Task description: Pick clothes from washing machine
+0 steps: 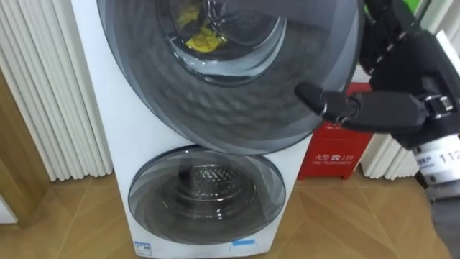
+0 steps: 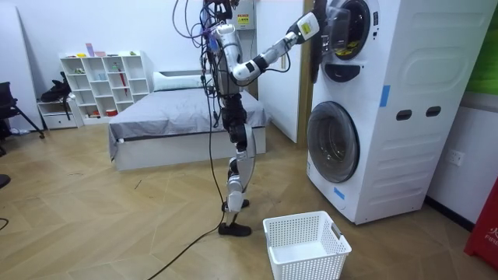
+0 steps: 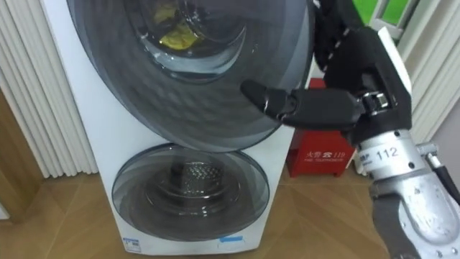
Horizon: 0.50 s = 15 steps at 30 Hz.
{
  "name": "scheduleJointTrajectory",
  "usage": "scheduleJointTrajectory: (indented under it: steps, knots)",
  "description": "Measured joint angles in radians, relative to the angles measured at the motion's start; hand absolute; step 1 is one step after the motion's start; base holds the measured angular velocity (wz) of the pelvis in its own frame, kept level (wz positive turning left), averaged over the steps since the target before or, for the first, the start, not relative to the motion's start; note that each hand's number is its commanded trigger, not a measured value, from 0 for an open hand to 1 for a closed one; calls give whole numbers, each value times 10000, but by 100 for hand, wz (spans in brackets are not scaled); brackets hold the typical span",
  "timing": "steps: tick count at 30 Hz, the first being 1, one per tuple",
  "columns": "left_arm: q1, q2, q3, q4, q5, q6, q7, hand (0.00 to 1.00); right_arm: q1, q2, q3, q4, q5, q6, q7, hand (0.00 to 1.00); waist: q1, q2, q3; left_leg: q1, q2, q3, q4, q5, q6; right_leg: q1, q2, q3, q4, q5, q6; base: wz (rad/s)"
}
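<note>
At the upper door's right edge, your right hand rests with fingers straight and holding nothing, probably set there to swing the door wide. Beyond its glass, the yellow clothes lie in the drum.

Washing machine casing is seen as white, smooth and glossy; metal or plastic cannot be told. Its upper door is noted as dark smoked see-through material, glossy, with reflections. The lower door is given the same tinted gloss; behind it a perforated drum of shiny metal is seen. Inside the upper drum, yellow cloth is logged as soft, crumpled, matt. At the upper door's edge, the right hand is read as black plastic, matt to satin. Below the machine, the floor is wood with a light sheen. In front of the machine, the basket is white perforated plastic.
</note>
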Motion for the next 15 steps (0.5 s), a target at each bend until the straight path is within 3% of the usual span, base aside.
scheduleJointTrajectory:
  steps: [7,15]
  knots:
    - [1,-5,45,286,13,-385,-175,0,7,68,-81,-388,28,-1,563,0,-174,-25,56,-1,25,38,-24,-1,-14,-5,25,-14,-10,0,0,-1]
    - [-123,-7,100,423,85,-409,-269,0,-6,70,-304,-930,101,0,1113,0,-154,-54,38,-24,23,58,-83,4,-28,-85,30,3,-5,0,0,-1]
